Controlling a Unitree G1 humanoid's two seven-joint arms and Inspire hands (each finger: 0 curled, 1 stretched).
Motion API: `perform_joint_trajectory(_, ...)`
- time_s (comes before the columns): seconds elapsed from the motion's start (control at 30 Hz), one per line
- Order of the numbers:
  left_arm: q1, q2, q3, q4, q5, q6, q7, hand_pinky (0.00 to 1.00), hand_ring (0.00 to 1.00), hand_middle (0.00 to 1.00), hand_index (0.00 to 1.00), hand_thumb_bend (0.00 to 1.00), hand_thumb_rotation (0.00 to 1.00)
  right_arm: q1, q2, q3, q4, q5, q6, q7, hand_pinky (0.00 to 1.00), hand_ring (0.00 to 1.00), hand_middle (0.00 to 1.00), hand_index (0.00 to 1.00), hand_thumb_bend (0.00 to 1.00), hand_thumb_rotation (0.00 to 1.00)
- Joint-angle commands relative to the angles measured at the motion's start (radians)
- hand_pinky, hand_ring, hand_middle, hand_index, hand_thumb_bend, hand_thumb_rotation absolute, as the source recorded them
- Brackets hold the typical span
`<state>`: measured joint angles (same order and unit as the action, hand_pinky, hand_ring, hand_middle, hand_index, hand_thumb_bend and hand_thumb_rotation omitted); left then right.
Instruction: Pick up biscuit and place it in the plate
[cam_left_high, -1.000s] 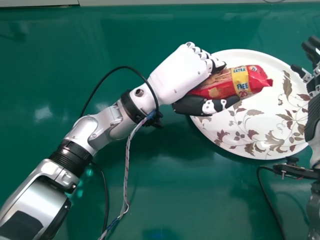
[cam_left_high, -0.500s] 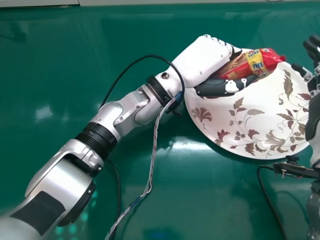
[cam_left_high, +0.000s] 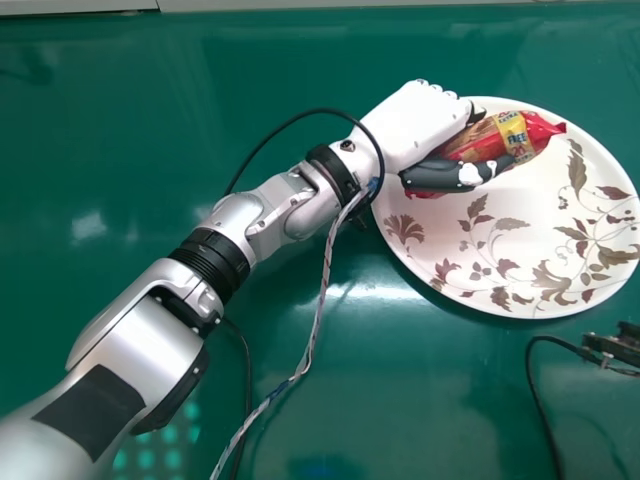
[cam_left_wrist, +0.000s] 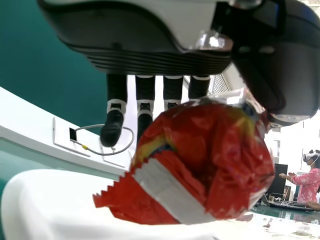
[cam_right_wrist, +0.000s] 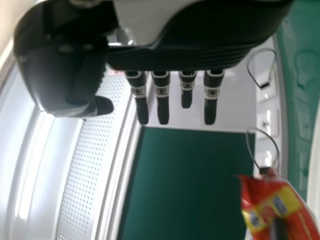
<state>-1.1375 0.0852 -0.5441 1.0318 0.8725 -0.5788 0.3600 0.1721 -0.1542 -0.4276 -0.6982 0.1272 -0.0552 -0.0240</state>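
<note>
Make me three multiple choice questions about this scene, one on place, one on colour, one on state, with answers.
1. In the head view, the biscuit packet appears:
A) left of the plate
B) over the plate
C) below the plate

2. Its wrapper is mostly:
A) red
B) blue
C) green

3. The left hand is:
A) spread flat
B) an empty fist
C) gripping the packet

Answers:
1 B: it overlaps the plate's upper part.
2 A: red dominates around yellow patches.
3 C: thumb and fingers clasp it.
</note>
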Motion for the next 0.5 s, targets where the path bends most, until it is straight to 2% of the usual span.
perform_joint_trajectory(0.0, -0.019, -0.004, -0.017, 0.007, -0.01, -0.015, 0.015, 0.21, 0.41, 0.44, 0.51, 0.49, 0.0, 0.018, 0.013, -0.007, -0.022, 0.008, 0.019, -0.008, 0.73, 0.84, 0.87, 0.85, 0.41, 0.53)
perform_joint_trajectory(0.1, -0.022, -0.004, -0.026, 0.014, -0.012, -0.006, -0.015, 0.25, 0.42, 0.46, 0.51, 0.49, 0.0, 0.018, 0.006, -0.005, -0.015, 0.008, 0.018, -0.002, 0.7, 0.83, 0.86, 0.84, 0.39, 0.49)
perform_joint_trajectory(0.27, -0.027, -0.005, -0.043, 0.025, -0.007, 0.007, -0.027, 0.16, 0.42, 0.46, 0.5, 0.49, 0.0, 0.006, 0.003, -0.001, 0.003, 0.021, 0.013, 0.011, 0.69, 0.83, 0.85, 0.82, 0.43, 0.46)
perform_joint_trajectory(0.37, -0.029, -0.004, -0.047, 0.022, -0.009, 0.012, -0.033, 0.23, 0.41, 0.46, 0.51, 0.49, 0.0, -0.004, 0.006, 0.008, 0.01, 0.024, 0.013, 0.013, 0.7, 0.83, 0.86, 0.82, 0.45, 0.46)
perform_joint_trajectory(0.47, -0.027, 0.005, -0.058, 0.013, 0.006, 0.009, 0.002, 0.29, 0.42, 0.46, 0.52, 0.49, 0.0, -0.01, 0.009, 0.011, 0.016, 0.018, 0.013, 0.011, 0.71, 0.84, 0.86, 0.82, 0.48, 0.47)
